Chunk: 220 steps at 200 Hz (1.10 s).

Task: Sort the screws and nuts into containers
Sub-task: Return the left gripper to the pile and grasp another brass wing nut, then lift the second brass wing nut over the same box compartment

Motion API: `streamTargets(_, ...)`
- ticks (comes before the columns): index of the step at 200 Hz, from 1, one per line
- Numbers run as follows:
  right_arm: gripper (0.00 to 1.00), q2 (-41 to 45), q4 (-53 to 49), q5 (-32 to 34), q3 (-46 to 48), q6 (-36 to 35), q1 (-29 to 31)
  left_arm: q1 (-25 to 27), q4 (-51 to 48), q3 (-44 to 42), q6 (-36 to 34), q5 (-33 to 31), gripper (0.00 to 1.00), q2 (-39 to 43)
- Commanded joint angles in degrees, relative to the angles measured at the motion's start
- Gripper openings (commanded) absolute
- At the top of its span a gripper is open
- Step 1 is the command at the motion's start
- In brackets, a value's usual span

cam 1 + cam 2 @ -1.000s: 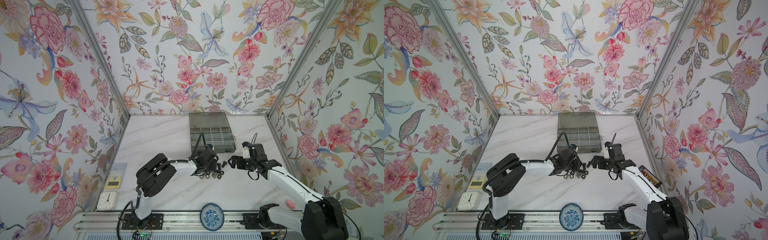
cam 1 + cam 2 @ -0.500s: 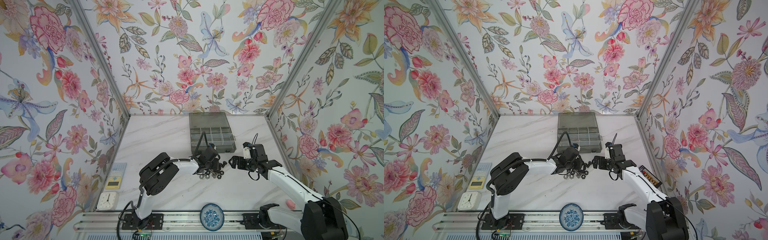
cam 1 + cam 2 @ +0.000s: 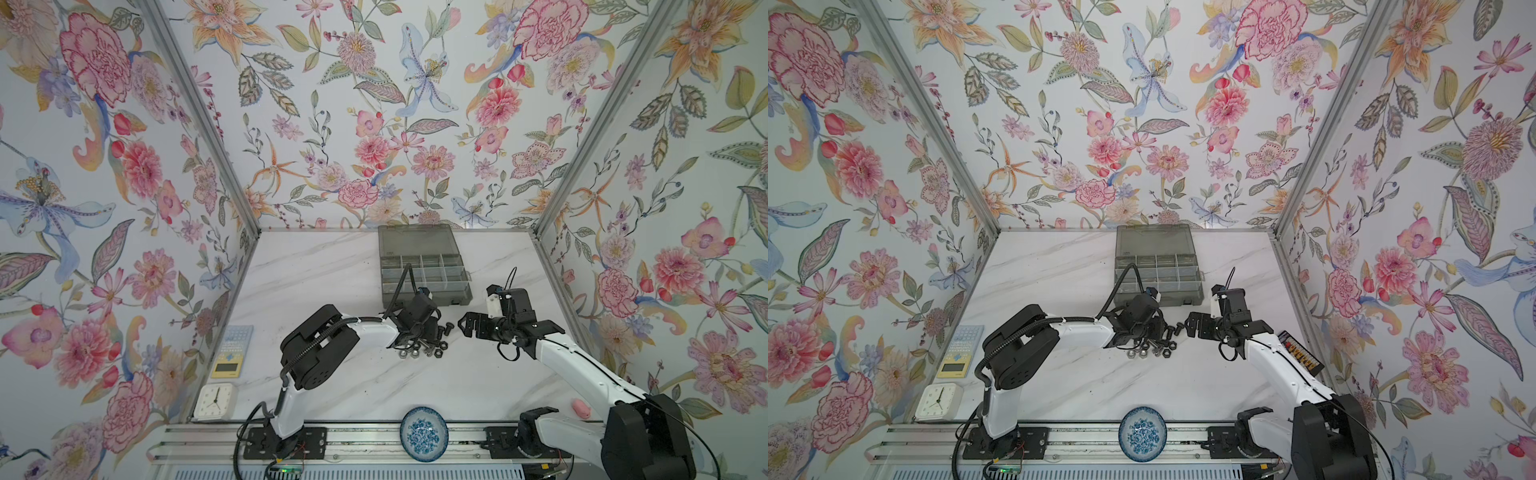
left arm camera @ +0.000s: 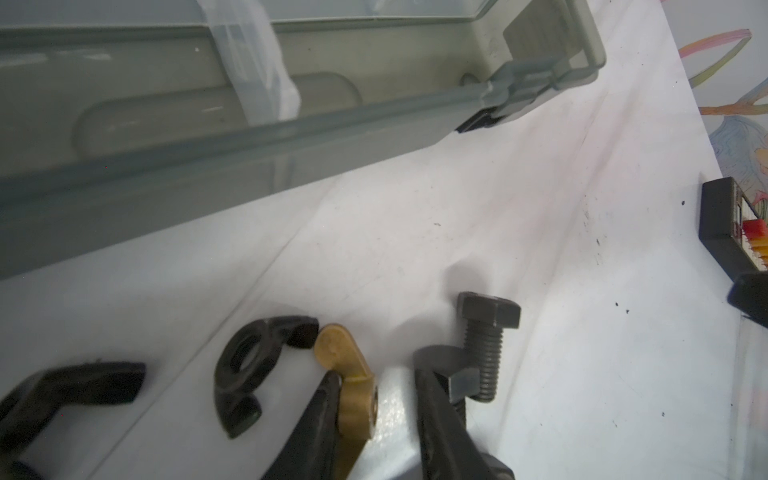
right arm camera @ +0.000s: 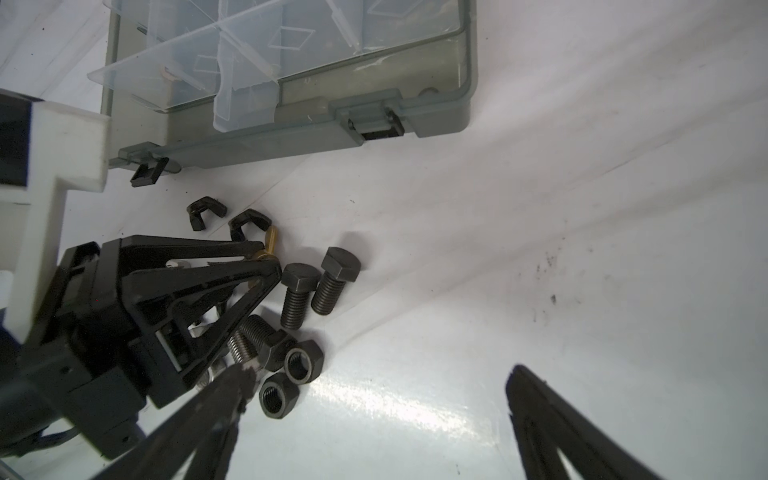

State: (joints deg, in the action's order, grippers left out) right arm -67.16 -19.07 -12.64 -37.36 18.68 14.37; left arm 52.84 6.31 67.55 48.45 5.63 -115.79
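**Left gripper**: the jaws had narrowed slightly over the last second but were not yet clamped. They were low on the table, nothing lifted.

**Brass wing nut**: it lay between those jaws, touching one finger. A sliver of bare table showed on its other side. I judged this the pick in progress, with the grip still to complete.

**Left arm**: it had crept a little toward the pile in both top views, and the wrist had barely moved.

**Black wing nut**: it was touching the brass one's wing, or nearly so. It would likely be nudged as the jaws closed.

**Black screw**: it lay against the outer side of the other finger and could be dragged on the lift.

**Right gripper**: spread wide, empty, unchanged, parked just beside the pile.

**Remaining screws** **and nuts**: these sat loose in one cluster on the table, just in front of the organiser box.

**Compartments**: those I could see held no hardware that I could make out. By my reckoning the sorting had hardly begun, and this nut was an early item.
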Motion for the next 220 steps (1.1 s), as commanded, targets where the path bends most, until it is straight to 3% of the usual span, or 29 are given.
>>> streamTargets(1, 0.99, 0.30, -0.62, -0.19, 1.07, -0.66, -0.49, 0.42, -1.43, 0.22, -0.61, -0.26, 0.33, -0.78)
streamTargets(145, 0.99, 0.36, -0.62, -0.23, 1.33, -0.35, -0.56, 0.39, -4.28, 0.55, -1.47, -2.97, 0.21, -2.90)
streamTargets(220, 0.99, 1.09, -0.69, -0.44, 1.42, 0.21, -0.48, 0.17, -2.49, -0.87, -2.59, -3.09, 0.00, -0.28)
